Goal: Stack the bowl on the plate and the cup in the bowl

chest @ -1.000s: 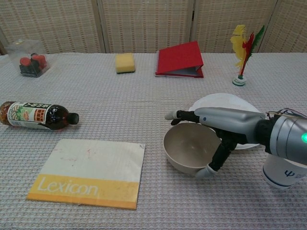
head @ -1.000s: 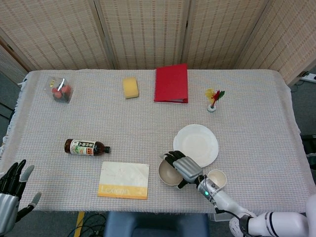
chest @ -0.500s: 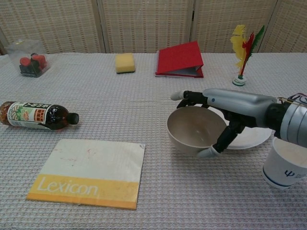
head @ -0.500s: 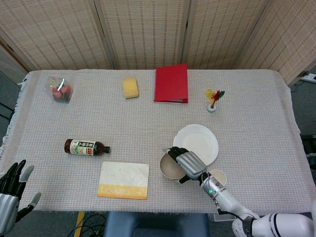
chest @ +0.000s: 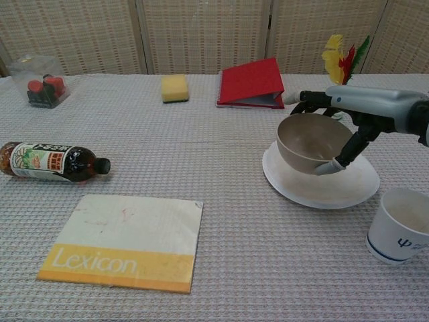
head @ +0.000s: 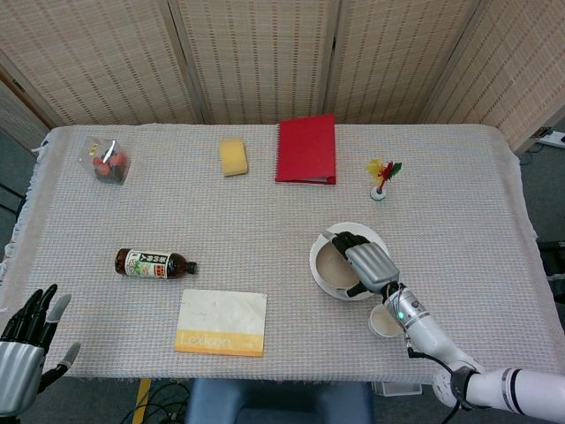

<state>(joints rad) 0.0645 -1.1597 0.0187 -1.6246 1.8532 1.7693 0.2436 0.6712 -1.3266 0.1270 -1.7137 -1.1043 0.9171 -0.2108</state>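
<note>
My right hand (chest: 355, 121) (head: 367, 264) grips the rim of a beige bowl (chest: 307, 142) (head: 334, 261) and holds it tilted just above the left part of the white plate (chest: 335, 189) (head: 375, 237). A white paper cup (chest: 399, 225) (head: 385, 321) stands upright near the table's front edge, right of the plate in the chest view. My left hand (head: 26, 349) hangs beside the table's front left corner, its fingers spread with nothing in them.
A brown sauce bottle (chest: 48, 162) lies on its side at the left, with a Lexicon board (chest: 124, 241) in front of it. At the back are a yellow sponge (chest: 174, 88), a red folder (chest: 253, 84), a feather shuttlecock (chest: 338, 67) and a clear box of small items (chest: 41, 83).
My right hand has lifted the bowl off the cloth and carried it back and to the right, over the plate. The cup has stayed put; my left hand has barely shifted.
</note>
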